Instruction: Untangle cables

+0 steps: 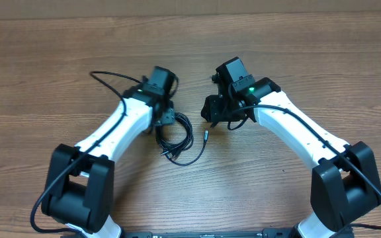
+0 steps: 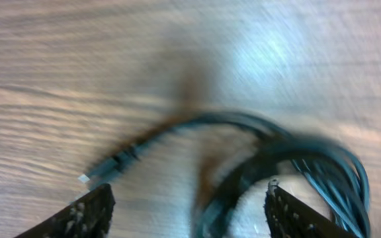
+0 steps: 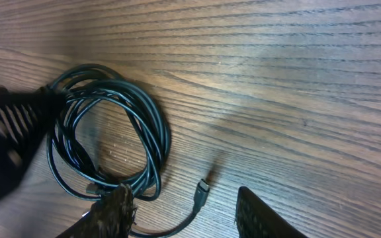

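Dark ribbed fingers point(image 2: 91, 211) of the left gripper point(image 2: 187, 195) frame the bottom of the left wrist view and stand wide apart, clamped on nothing. Between and just beyond them lie the cables point(image 2: 303, 162), a bunch of thin black loops, badly blurred; whether the fingers touch them cannot be told. One strand runs out to the left and ends in a small plug point(image 2: 104, 170) near the left finger.

The right gripper point(image 3: 182, 201) also has its jaws apart and holds nothing. A loose cord end with a small connector point(image 3: 204, 188) lies on the wood between its two fingers, clear of both. Further left in that view the cables form a round coil of several turns lying flat, and the gripper's left finger sits at the coil's lower edge. A dark blurred shape covers the coil's left side.

From overhead, the bundle lies on the wooden table point(image 1: 276, 39) near its middle, just below the left gripper, with the right gripper a little to its right and the free end curling out between them.
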`<state>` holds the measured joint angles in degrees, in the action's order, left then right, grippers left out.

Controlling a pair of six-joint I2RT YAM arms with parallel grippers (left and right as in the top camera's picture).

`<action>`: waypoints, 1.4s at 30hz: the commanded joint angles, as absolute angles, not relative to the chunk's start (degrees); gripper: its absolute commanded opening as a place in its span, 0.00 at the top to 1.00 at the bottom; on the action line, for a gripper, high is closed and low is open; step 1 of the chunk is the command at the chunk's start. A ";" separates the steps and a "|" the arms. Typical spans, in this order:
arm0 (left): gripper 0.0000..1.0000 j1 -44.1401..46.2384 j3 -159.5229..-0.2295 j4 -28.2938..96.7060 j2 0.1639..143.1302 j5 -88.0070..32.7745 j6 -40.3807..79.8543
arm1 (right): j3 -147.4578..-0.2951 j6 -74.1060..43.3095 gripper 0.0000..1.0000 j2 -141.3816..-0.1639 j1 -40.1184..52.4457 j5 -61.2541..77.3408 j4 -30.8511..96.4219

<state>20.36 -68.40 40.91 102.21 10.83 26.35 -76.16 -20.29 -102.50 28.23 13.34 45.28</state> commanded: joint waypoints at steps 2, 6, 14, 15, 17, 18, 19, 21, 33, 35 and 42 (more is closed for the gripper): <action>0.30 17.12 -69.52 39.20 103.35 4.10 25.65 | -75.75 -19.66 0.53 -102.78 28.93 12.69 45.04; 0.30 16.82 -69.52 37.54 105.56 -7.07 16.23 | -75.75 -19.66 0.53 -102.78 28.93 12.69 45.08; 0.46 16.78 -69.52 39.90 106.56 -10.81 5.72 | -75.75 -19.66 0.53 -102.78 28.93 12.71 45.25; 0.53 16.78 -69.52 40.14 106.61 -8.82 5.74 | -75.75 -19.66 0.53 -102.78 28.93 12.73 45.32; 0.71 16.78 -69.52 40.47 106.63 -5.78 5.78 | -75.75 -19.66 0.53 -102.78 28.93 12.73 45.47; 0.82 16.78 -69.52 40.56 106.63 -5.34 5.78 | -75.75 -19.66 0.53 -102.78 28.93 12.73 45.54; 0.91 16.78 -69.52 40.60 106.63 -5.41 5.78 | -75.75 -19.66 0.53 -102.78 28.93 12.82 45.56; 0.96 16.80 -69.52 40.69 106.63 -7.16 6.37 | -75.66 -19.64 0.53 -102.78 28.93 13.13 45.54; 0.96 16.80 -69.52 40.21 106.63 -24.23 6.44 | -67.88 -17.91 0.50 -102.78 31.55 13.13 34.92; 0.96 16.80 -69.52 40.25 106.63 -24.18 6.50 | -66.28 -17.43 0.50 -102.78 32.49 13.10 32.12; 0.96 16.80 -69.52 40.21 106.63 -23.81 7.73 | -61.56 -17.54 0.61 -102.78 35.22 12.86 27.03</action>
<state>16.51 -68.51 40.27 105.89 -21.82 7.29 -63.13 -17.74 -102.61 34.37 13.13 27.62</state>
